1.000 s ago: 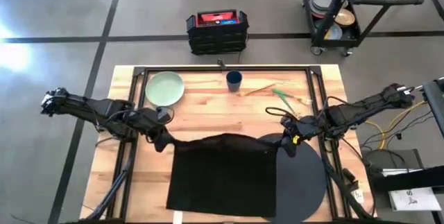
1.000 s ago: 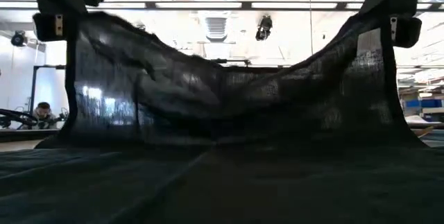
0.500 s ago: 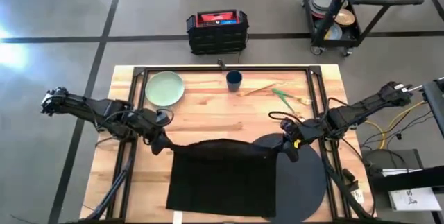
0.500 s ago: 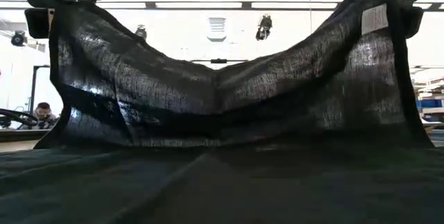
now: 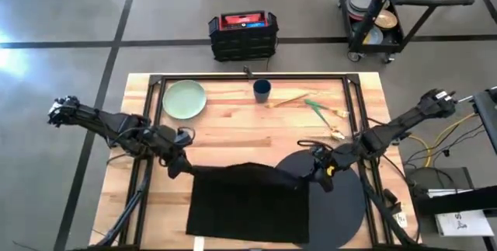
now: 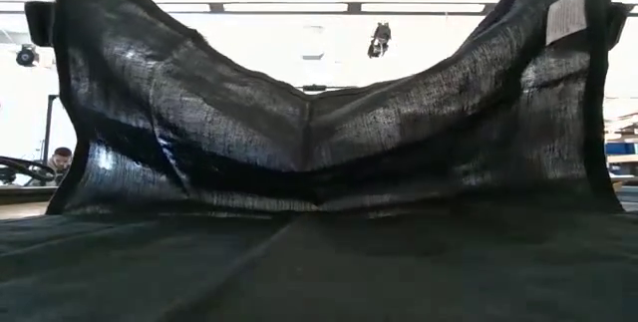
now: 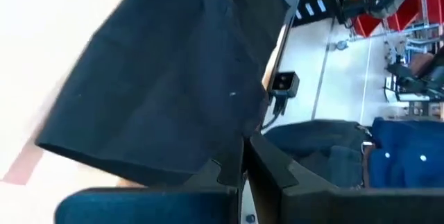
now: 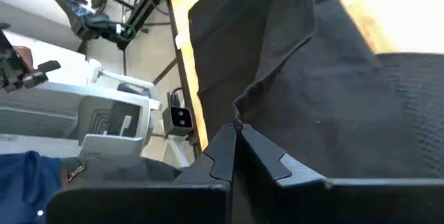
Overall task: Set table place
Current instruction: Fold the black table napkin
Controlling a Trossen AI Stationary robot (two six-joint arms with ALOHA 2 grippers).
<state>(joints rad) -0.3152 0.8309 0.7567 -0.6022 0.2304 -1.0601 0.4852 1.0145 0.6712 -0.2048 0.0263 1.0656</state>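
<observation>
Black cloth napkin (image 5: pixel 248 200) stretched over the table (image 5: pixel 233 123), far edge lifted by left pincer (image 5: pixel 177 169) and right pincer (image 5: pixel 317 175), each clamped on a corner, likely for folding forward; overlapping grey placemat (image 5: pixel 345 204). Plate (image 5: pixel 184 98), cup (image 5: pixel 262 89), cutlery (image 5: pixel 311 105) waiting beyond.

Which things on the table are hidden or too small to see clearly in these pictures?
- Low view: the black napkin hanging between both claws hides the whole far table.
- High view: the napkin covers part of the round placemat.
- High view: the gold cutlery is too small to tell the pieces apart.
</observation>
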